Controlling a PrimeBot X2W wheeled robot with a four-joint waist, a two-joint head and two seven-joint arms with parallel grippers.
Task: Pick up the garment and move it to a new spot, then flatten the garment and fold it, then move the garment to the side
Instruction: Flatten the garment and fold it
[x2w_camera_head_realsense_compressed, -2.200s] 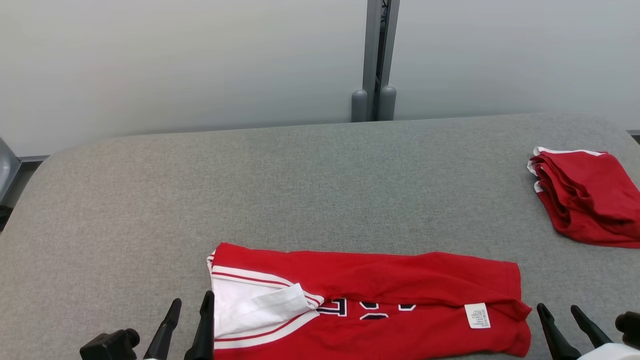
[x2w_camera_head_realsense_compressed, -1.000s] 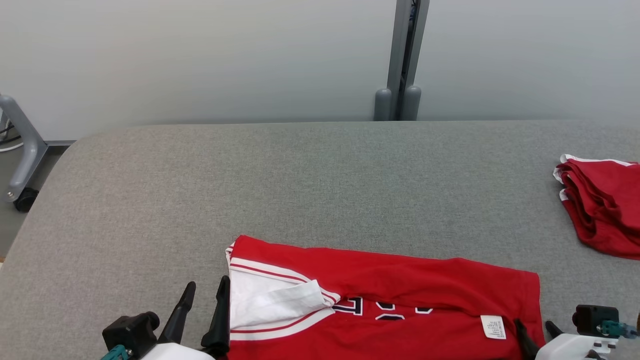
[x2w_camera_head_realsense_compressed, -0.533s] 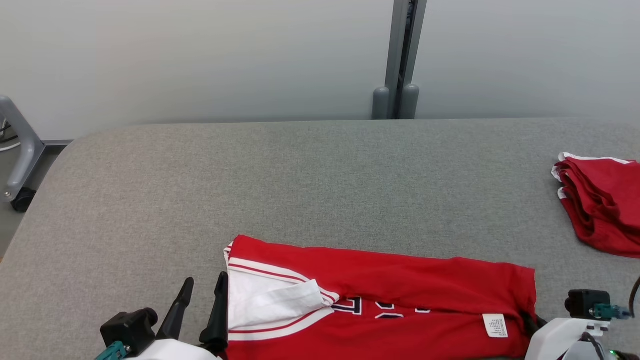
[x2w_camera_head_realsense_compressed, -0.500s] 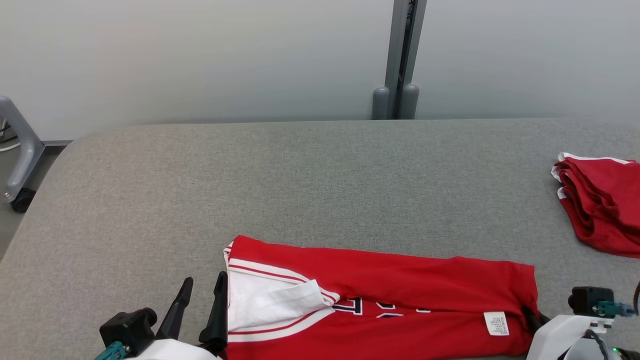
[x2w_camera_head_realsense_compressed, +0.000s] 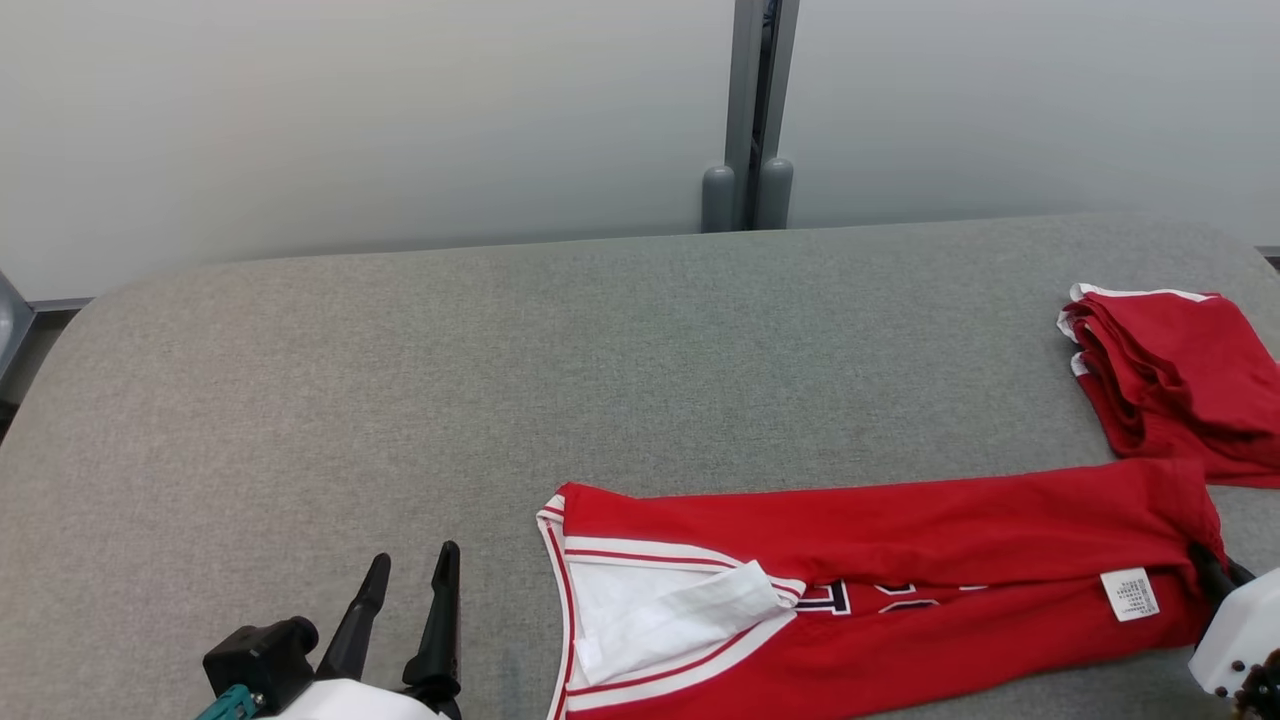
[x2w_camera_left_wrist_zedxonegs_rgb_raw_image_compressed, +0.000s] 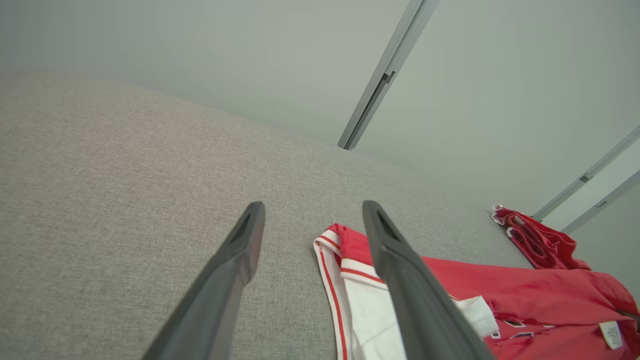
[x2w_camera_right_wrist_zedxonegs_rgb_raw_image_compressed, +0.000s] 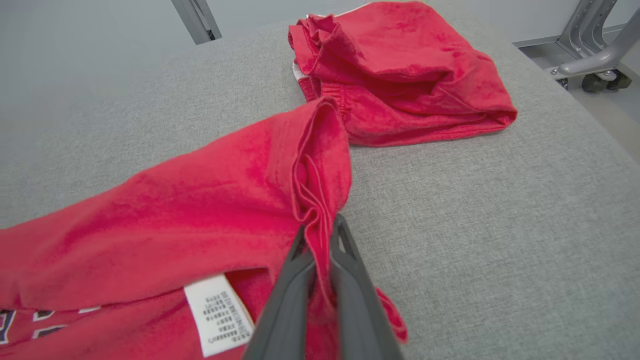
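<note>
Garment (x2w_camera_head_realsense_compressed: 900, 560): one red jersey with white trim and dark lettering, folded into a long band. It lies across the near part of the grey table (x2w_camera_head_realsense_compressed: 400, 380), with its white-lined neck opening toward the robot's left. One white label (x2w_camera_head_realsense_compressed: 1130, 594) shows near its right end. Two claws are in view. The right claw (x2w_camera_right_wrist_zedxonegs_rgb_raw_image_compressed: 320, 235) is pinched together on a bunched fold at the garment's right end, where the cloth stands up in a ridge. The left claw (x2w_camera_head_realsense_compressed: 413, 560) has its two fingers apart and holds nothing, near the neck opening and clear of it. One folded red pile (x2w_camera_head_realsense_compressed: 1170, 380) rests at the table's right side, close to the held end. Whether the two touch is unclear.
</note>
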